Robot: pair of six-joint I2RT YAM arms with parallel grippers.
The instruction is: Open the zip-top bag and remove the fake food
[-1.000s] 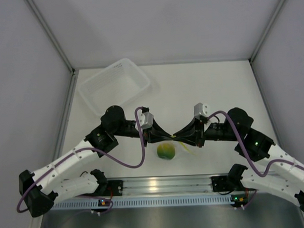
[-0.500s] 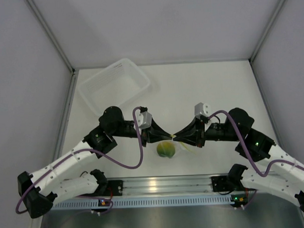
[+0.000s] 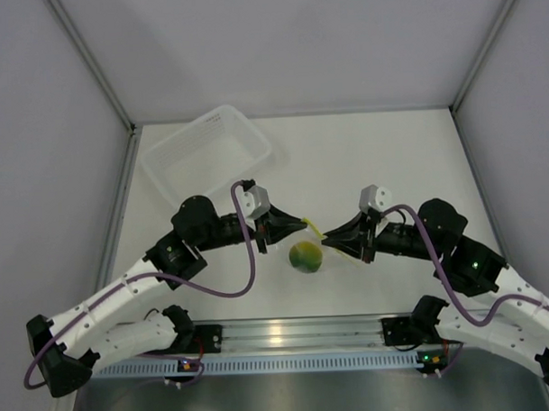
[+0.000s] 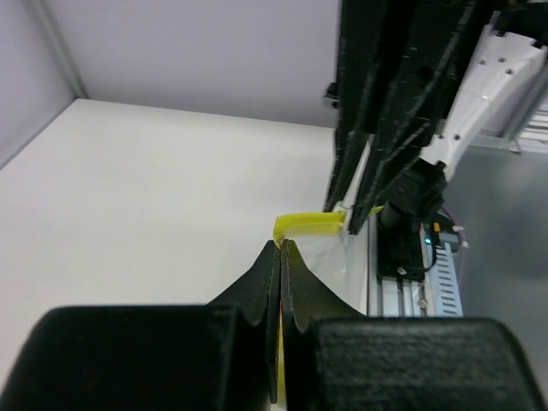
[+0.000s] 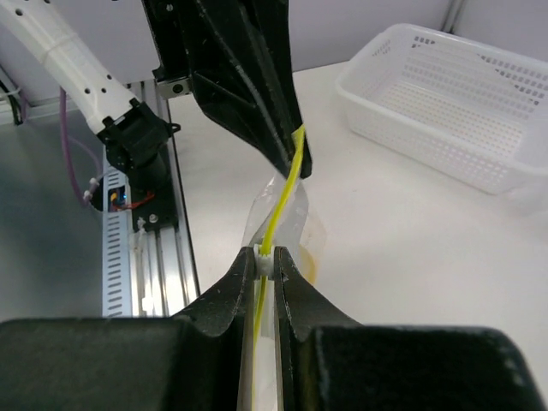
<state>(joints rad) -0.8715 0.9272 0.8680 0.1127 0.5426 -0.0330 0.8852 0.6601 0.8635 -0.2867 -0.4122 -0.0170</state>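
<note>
Overhead, table (image 3: pixel 390 156): white surface, both arms reaching inward over its near half.
Overhead, left gripper (image 3: pixel 300 224): jaws pressed together on the left end of a thin yellow strip.
Overhead, right gripper (image 3: pixel 327 242): jaws narrow, nipping the same strip partway along, just beside the left gripper's tips.
Overhead, zip-top bag (image 3: pixel 314 231): only the yellow zip strip reads clearly, stretched between the two grippers; the clear plastic is hard to make out.
Overhead, fake food (image 3: pixel 305 256): round yellow-green ball just on the near side of the strip, between the two arms; whether the plastic encloses it cannot be told here.
Overhead, basket (image 3: pixel 178 144): translucent white, far left of the table, well apart from the grippers.
Left wrist, left gripper (image 4: pixel 281 247): fingertips closed flat against each other, yellow strip showing in the seam lower down.
Left wrist, zip-top bag (image 4: pixel 308 224): strip runs from these tips across to the right gripper (image 4: pixel 349 218), with clear film below it.
Right wrist, right gripper (image 5: pixel 266 255): jaws clamped on the strip at a small white piece.
Right wrist, zip-top bag (image 5: pixel 287 193): strip rises taut to the left gripper (image 5: pixel 298 163); crinkled film hangs beside it.
Right wrist, basket (image 5: pixel 411 141): on the table to the right.
</note>
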